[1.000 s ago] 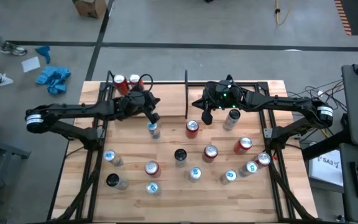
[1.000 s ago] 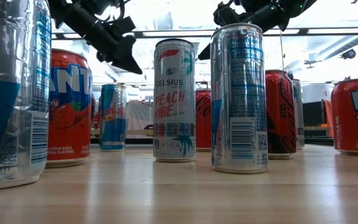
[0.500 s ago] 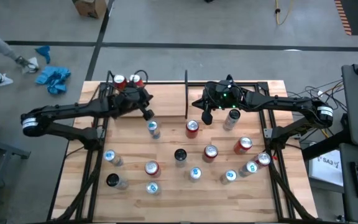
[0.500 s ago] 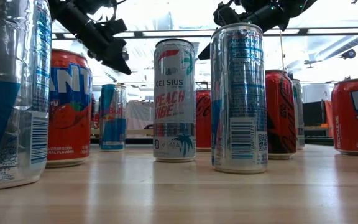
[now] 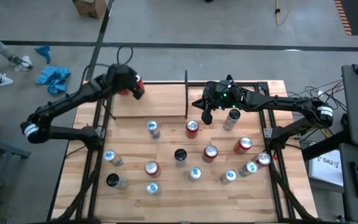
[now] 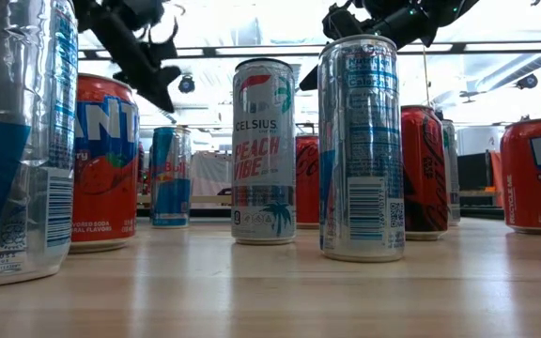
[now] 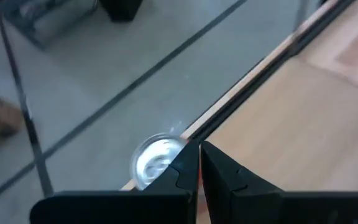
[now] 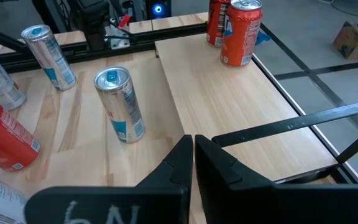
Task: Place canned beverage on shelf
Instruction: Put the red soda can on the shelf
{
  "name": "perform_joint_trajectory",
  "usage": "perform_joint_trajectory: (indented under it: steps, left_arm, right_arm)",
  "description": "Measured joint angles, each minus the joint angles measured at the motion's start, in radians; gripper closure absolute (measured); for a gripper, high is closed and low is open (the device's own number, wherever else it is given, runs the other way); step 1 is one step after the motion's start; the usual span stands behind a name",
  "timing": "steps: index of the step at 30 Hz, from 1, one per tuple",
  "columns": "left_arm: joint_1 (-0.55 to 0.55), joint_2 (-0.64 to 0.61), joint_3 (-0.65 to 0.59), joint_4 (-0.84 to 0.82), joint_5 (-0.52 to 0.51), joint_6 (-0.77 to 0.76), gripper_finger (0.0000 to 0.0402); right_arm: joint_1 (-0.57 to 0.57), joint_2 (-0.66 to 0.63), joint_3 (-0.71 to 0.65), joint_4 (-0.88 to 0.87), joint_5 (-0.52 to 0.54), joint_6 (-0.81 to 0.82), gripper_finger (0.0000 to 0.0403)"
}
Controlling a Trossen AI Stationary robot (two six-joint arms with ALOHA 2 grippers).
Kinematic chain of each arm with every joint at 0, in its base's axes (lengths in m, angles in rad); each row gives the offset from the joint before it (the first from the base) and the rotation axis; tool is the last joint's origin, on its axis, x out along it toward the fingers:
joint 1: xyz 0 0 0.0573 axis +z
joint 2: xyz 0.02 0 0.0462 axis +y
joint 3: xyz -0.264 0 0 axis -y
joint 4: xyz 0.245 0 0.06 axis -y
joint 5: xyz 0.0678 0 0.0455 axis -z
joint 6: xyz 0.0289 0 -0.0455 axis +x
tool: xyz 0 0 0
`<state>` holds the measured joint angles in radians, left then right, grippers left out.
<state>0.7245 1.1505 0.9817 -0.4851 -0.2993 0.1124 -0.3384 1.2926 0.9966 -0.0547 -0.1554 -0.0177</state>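
My left gripper (image 5: 137,91), closed and empty, hovers at eleven o'clock over the shelf (image 5: 148,102) of pale planks; my right gripper (image 5: 206,116), closed, waits near cylindrical aluminium cans (image 5: 192,128).

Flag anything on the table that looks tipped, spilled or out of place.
Nothing stands out. The cans on the table all stand upright, with no spill. The left tool is shut over the red cans in the shelf's far-left corner; the right tool is shut, empty.

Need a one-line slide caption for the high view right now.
Left gripper, shut, over the shelf back corner by red cans; right gripper, shut, above the table of loose cans.
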Motion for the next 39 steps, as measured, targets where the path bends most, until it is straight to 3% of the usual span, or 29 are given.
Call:
perform_joint_trajectory:
  steps: [9, 14, 39]
  left_arm:
    - [0.046, 0.148, 0.087, -0.03, -0.002, -0.009, 0.0402]
    - [0.046, 0.182, 0.116, -0.106, -0.106, -0.04, 0.0402]
    - [0.03, 0.188, 0.095, -0.196, -0.103, -0.135, 0.0402]
  right_arm:
    - [0.0, 0.0, 0.0, 0.0, 0.001, 0.0, 0.0394]
    - [0.0, 0.0, 0.0, 0.0, 0.001, -0.001, 0.0394]
    - [0.0, 0.0, 0.0, 0.0, 0.001, -0.002, 0.0394]
